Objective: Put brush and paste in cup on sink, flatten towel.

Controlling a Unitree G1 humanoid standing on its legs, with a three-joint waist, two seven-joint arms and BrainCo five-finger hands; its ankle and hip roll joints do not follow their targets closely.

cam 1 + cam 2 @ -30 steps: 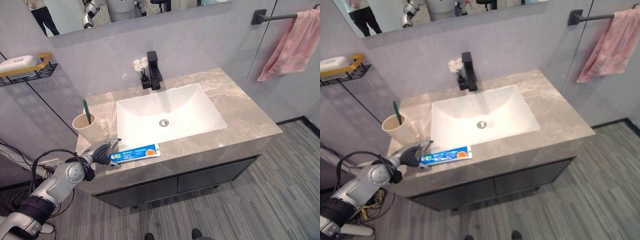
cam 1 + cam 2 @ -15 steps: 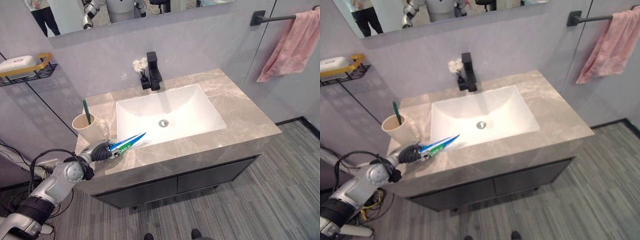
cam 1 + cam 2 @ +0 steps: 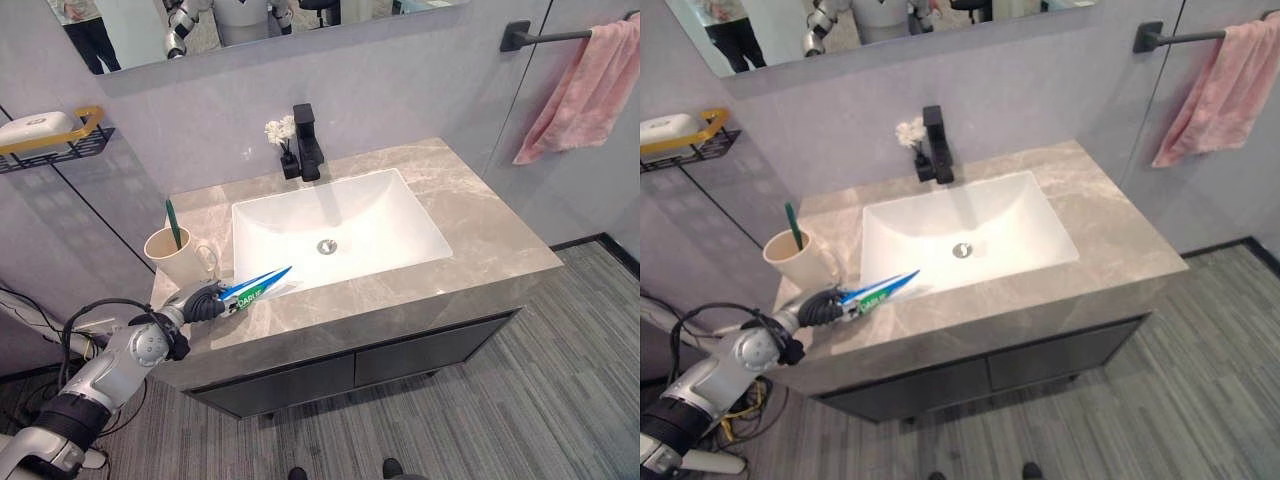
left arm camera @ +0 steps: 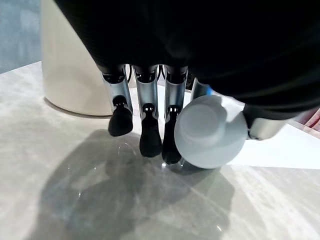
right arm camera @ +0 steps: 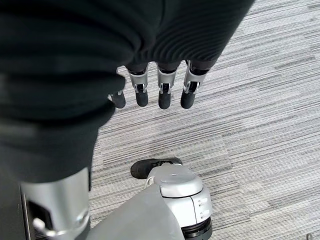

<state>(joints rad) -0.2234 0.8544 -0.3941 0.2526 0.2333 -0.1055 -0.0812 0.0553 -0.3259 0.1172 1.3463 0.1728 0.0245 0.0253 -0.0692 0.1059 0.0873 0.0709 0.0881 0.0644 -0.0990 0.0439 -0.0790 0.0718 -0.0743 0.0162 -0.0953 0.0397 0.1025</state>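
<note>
My left hand (image 3: 197,302) is shut on the capped end of a blue and white toothpaste tube (image 3: 258,285), and its flat end points up toward the sink's front rim. In the left wrist view the white cap (image 4: 210,132) sits between thumb and curled fingers (image 4: 149,135). A beige cup (image 3: 178,262) with a green toothbrush (image 3: 173,222) in it stands just behind the hand on the counter's left end. A pink towel (image 3: 580,85) hangs bunched on a black wall bar at the upper right. My right hand (image 5: 164,90) hangs open over the floor.
A white sink (image 3: 370,205) is set in the grey marble counter (image 3: 490,240), with a black faucet (image 3: 307,140) and a small vase of white flowers (image 3: 283,135) behind it. A wall shelf with soap (image 3: 45,135) is at the left. A mirror hangs above.
A second ago the tube lay flat on the counter under my left hand. The hand has since closed on it and raised it at a slant; the hand is still moving slowly.
</note>
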